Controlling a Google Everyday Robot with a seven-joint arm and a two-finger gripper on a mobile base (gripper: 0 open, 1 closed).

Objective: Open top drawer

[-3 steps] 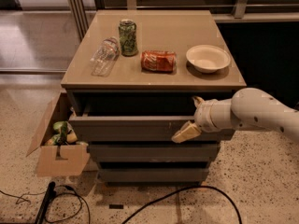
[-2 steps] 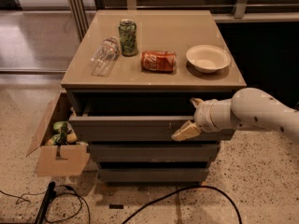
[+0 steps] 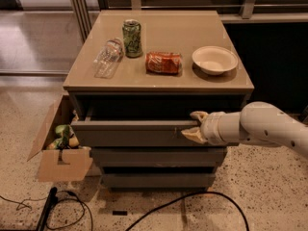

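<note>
Tan cabinet top (image 3: 159,83), upper centre of frame, carries four items:
- green can (image 3: 132,37), upright, left of centre
- clear plastic bottle (image 3: 109,57), on side, just left of green can
- red can (image 3: 163,62), on side, centre
- white bowl (image 3: 214,59), right, a small gap from red can

Two narrow lower drawer fronts (image 3: 159,157), shut.

Open cardboard box (image 3: 60,162) on speckled floor, lower left, green and yellow items (image 3: 62,136) inside.

Black cable (image 3: 183,203) along bottom of frame.

Gripper (image 3: 195,125) mid-right, below bowl.
</note>
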